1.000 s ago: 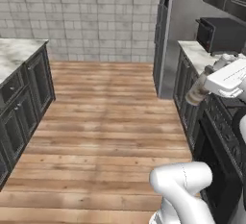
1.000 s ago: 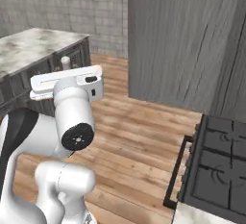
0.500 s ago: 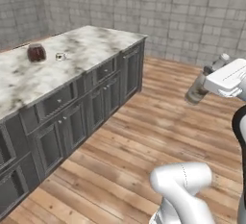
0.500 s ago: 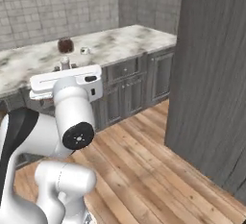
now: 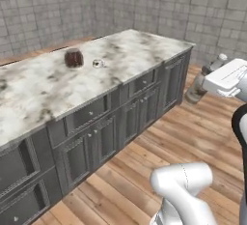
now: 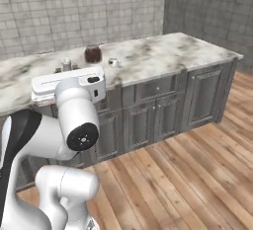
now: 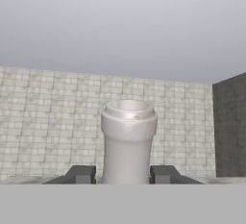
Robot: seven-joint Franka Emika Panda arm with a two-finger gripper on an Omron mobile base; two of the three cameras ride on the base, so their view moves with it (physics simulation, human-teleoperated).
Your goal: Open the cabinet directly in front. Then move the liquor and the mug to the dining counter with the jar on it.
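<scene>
Gripper (image 7: 126, 174) fingers (image 7: 81, 174) sit on both sides of the liquor (image 7: 128, 141) bottle's neck and press against it - the bottle is held tight. From the hand view, the pale round top of the bottle stands up between the 2 dark tips, with a tiled wall (image 7: 53, 122) behind it.

From the left base view, the liquor (image 5: 201, 83) hangs in the air at the right edge, under the white hand, above the wooden floor (image 5: 193, 132). It is tilted a bit, with its small cap pointing up and to the right. It is well apart from the tabletop.

The dining counter (image 5: 43, 93) is a long white marble tabletop with grey veins, on a dark grey base with drawers and doors. On it stands the jar (image 5: 74, 58), dark and round. Just beside the jar sits the mug (image 5: 98, 63), small and white.

From the right base view, the jar (image 6: 92, 54) and the mug (image 6: 113, 62) stand near each other on the dining counter (image 6: 163, 51) - the white arm rises in front of them at the left.
</scene>
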